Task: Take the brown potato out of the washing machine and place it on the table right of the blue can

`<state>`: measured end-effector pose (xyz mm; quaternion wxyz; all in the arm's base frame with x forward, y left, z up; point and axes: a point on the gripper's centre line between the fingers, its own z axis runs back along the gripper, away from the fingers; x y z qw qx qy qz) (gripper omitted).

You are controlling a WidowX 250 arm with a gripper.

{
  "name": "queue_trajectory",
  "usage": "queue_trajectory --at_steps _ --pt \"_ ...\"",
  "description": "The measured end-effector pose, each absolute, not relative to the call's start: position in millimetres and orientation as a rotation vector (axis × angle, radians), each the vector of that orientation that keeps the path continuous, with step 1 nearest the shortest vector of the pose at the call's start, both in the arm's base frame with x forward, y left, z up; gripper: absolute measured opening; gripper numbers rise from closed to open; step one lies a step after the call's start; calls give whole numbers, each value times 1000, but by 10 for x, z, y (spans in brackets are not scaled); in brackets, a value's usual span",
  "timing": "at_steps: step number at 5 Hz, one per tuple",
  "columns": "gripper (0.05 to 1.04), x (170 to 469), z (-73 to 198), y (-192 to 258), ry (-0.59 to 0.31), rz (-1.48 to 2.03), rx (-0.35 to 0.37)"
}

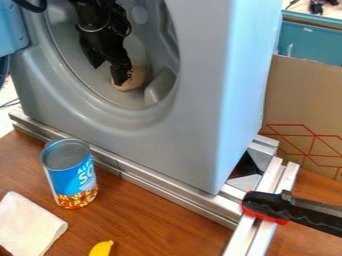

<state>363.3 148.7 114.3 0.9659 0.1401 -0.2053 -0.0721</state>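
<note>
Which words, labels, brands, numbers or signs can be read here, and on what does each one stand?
"SO", large white letters, rest cut off by the curve: blue metal can.
"AL", smaller, above it, rest unclear: same can.
Small white mark on the teal box: too small to read.
</note>
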Motion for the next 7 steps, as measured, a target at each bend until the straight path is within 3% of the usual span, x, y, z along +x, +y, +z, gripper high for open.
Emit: queue_trajectory --at_steps 3,4,5,6,7 --pt "998 3695 1001 1398 -390 -108 193" --pt "929 3727 877 1389 -366 -107 180" --pt "699 3760 891 1375 -388 -101 170" --pt "605 3723 883 1366 -403 -94 167" --pt "598 3513 1077 1438 -433 -57 189"
